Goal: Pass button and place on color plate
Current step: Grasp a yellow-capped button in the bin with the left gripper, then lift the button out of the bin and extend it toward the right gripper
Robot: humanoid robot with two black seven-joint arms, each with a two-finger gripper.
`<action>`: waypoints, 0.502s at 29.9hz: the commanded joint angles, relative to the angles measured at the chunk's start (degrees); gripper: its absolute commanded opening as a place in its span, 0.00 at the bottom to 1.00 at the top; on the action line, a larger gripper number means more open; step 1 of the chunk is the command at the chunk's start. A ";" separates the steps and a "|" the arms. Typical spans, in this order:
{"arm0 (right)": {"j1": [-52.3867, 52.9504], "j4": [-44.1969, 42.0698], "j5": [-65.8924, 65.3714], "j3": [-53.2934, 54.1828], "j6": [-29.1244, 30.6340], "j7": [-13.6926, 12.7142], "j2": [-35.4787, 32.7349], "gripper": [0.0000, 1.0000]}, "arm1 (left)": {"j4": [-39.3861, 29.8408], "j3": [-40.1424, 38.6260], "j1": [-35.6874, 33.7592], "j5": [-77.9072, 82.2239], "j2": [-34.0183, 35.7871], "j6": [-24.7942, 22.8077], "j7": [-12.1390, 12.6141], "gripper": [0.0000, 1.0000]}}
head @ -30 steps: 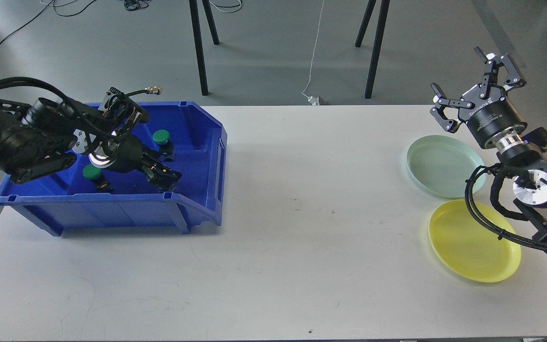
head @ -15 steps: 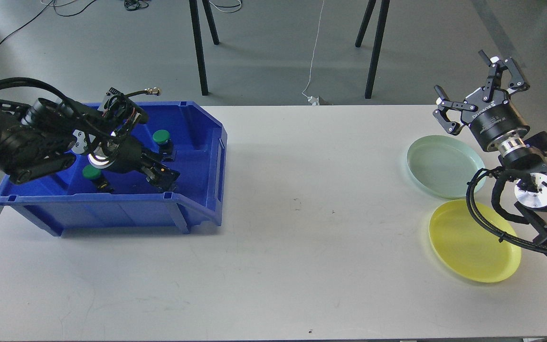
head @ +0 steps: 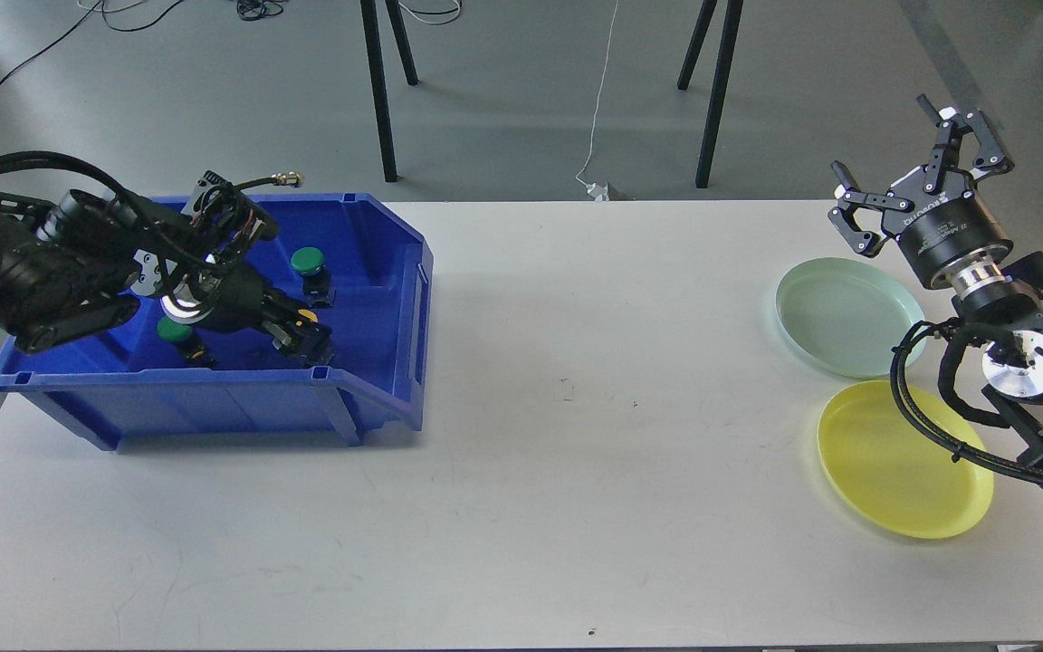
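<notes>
1. two green-capped push buttons were seen inside the blue plastic bin.
2. the left gripper was lowered into it; jaw state could not be told.
3. the pale green plate and yellow plate were seen bare; the right gripper was held spread.

Inside the blue bin at the left of the frame, the left gripper has pulled back slightly toward the left and lower down, and a yellow button now shows beside its fingers. At the upper right, the right gripper has drifted a little further right, away from the pale green plate.
</notes>
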 commanded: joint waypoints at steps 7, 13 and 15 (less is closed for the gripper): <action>-0.49 0.00 0.09 0.69 0.00 -0.01 0.00 0.99 | 0.01 -0.08 -0.35 0.43 -0.40 0.01 0.00 0.12; -0.49 0.00 0.00 1.40 0.00 -0.01 0.09 0.99 | -2.62 -1.22 -5.79 0.52 1.35 -0.69 0.00 0.11; -0.49 -0.09 0.00 1.57 0.00 -0.01 0.17 0.99 | -5.52 -2.62 -9.47 0.43 3.46 -2.26 0.00 0.11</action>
